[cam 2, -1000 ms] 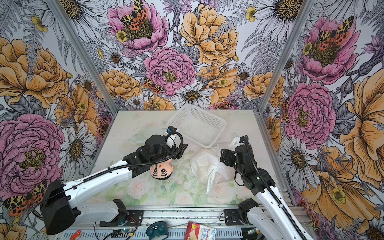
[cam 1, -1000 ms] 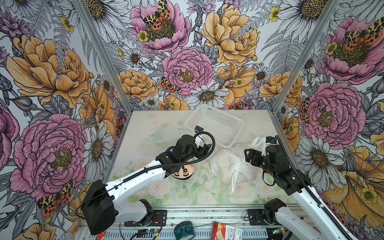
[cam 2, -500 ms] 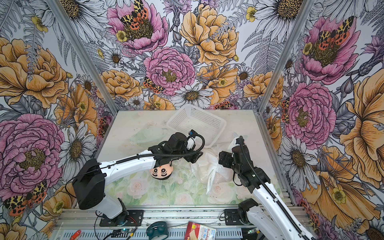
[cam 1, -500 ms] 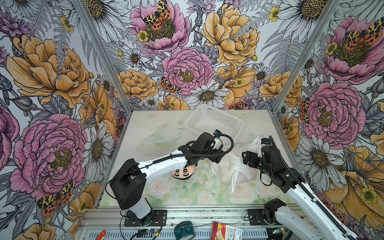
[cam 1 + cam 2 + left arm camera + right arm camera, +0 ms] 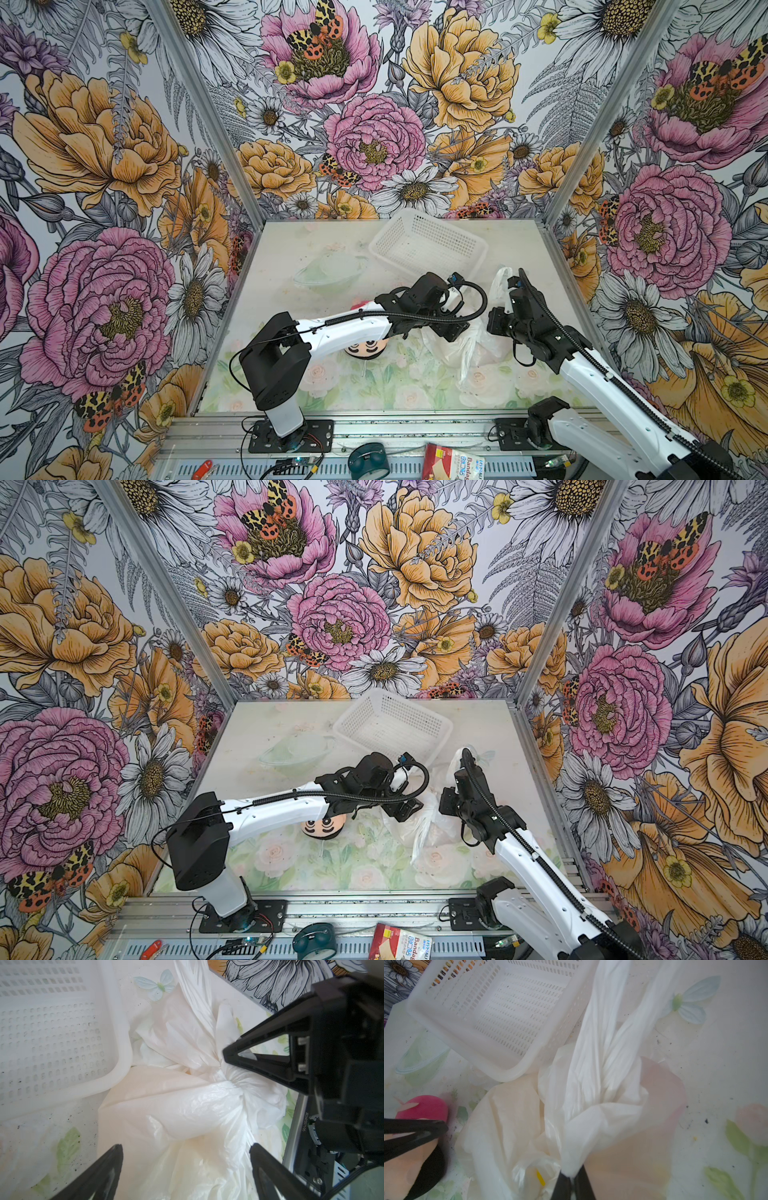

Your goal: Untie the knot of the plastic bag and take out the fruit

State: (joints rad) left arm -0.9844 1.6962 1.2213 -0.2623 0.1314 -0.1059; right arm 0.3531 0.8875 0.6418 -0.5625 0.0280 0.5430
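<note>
The plastic bag (image 5: 473, 353) lies slumped on the worktop (image 5: 291, 257). It presses against the nearest corner of the white perforated basket (image 5: 428, 245) and sits between the two arms in both top views.

The right gripper (image 5: 571, 1183) has its jaws pinched tight on a bunch of the bag's film. The pinch is right beside the knot (image 5: 602, 1109), on the side away from the basket. Two flat handle strips rise from the knot and pass close by the basket's rim. In the left wrist view the same black tips bite into the gathered plastic, which puckers around them.

The left gripper (image 5: 185, 1148) hangs over the bag's body, just off the basket's corner. Its jaws are spread wide, one on either side of a smooth fold, and grip nothing. Whether the tips touch the film I cannot tell.

The fruit (image 5: 540, 1178) is inside the bag and mostly hidden. Only a sliver of yellow shows through the plastic beside the right gripper.

A plush doll (image 5: 365, 347) with a red cap lies out in front of the basket, partly under the left arm.
</note>
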